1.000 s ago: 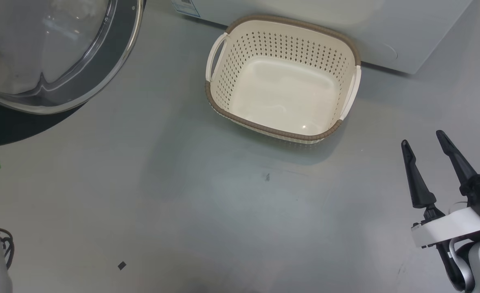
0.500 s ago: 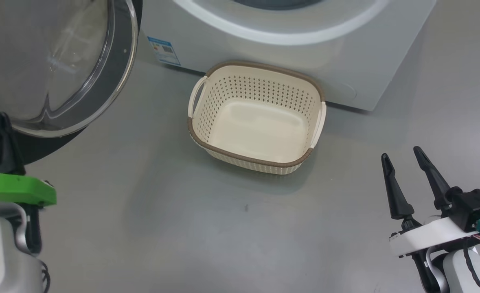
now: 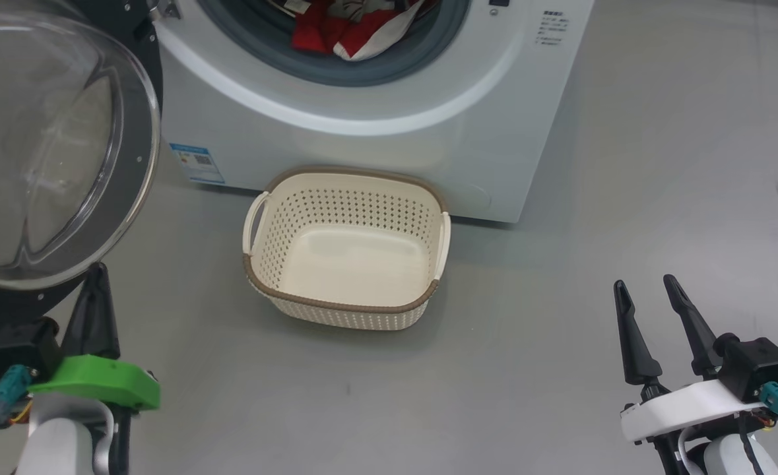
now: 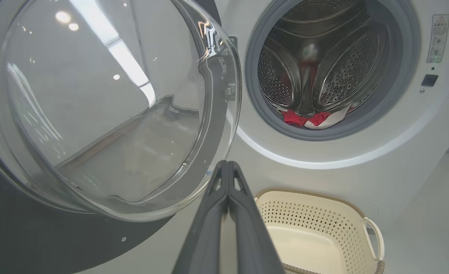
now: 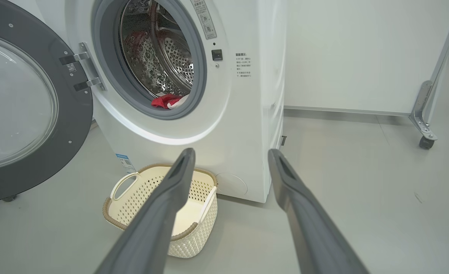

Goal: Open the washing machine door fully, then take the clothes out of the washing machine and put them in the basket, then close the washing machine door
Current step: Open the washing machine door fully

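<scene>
- Clothes (image 3: 356,30) lay red and white at the bottom of the drum (image 4: 338,57), a low heap stretched sideways along the grey seal (image 3: 369,74), up and ahead of both grippers
- We saw the left gripper (image 3: 98,274) pressed shut on nothing, just below the rim of the door (image 3: 52,152); from its tips the heap sat up and to the right
- The right gripper (image 3: 645,282) stood wide and empty, well apart on the right, with the heap up and to its left
- We judged neither arm clearly nearer, but the right one readier, with open floor (image 3: 560,264) before it
- The basket (image 3: 342,307) sat empty against the foot of the washing machine (image 3: 375,152), under the opening, where a low reach could knock it
- The door hung swung out to the left, crowding the left arm
</scene>
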You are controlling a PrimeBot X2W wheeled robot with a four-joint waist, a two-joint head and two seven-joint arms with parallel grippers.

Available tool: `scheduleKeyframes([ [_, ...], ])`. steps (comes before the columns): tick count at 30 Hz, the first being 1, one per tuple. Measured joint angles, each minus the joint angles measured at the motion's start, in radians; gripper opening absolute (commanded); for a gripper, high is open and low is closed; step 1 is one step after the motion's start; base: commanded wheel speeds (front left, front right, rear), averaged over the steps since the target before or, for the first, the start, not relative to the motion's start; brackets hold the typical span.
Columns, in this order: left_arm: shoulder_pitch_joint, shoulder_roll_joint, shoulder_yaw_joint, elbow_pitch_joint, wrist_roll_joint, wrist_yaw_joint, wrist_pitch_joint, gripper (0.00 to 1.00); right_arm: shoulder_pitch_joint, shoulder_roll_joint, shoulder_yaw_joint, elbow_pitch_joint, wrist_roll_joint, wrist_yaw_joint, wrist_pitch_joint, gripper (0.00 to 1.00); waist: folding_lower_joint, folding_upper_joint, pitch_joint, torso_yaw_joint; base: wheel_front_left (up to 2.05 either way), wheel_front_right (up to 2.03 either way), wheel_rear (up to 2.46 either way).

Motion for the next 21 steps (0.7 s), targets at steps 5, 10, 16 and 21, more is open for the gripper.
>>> scheduleKeyframes([
  [5,0.074,-0.004,-0.055,-0.037,-0.014,-0.003,0.0,0.0,0.019,0.006,-0.003,-0.002,0.005,0.0,0.0,1.0,0.0,0.0,-0.042,-0.059,0.0,0.0,0.0],
  [10,0.123,-0.004,-0.089,-0.074,-0.016,-0.003,0.0,0.0,0.041,0.011,-0.003,-0.007,0.005,0.0,-0.001,1.0,0.0,0.0,-0.074,-0.119,0.0,0.0,0.0],
  [16,0.16,-0.005,-0.12,-0.126,-0.019,-0.003,0.0,0.0,0.049,0.013,-0.003,-0.021,0.005,0.0,-0.001,1.0,0.0,0.0,-0.099,-0.18,0.0,0.0,0.0],
  [21,0.179,-0.011,-0.159,-0.159,-0.031,-0.003,0.0,0.41,0.056,0.017,-0.016,-0.031,0.005,0.0,-0.001,1.0,0.0,0.0,-0.112,-0.212,0.0,0.0,0.0],
])
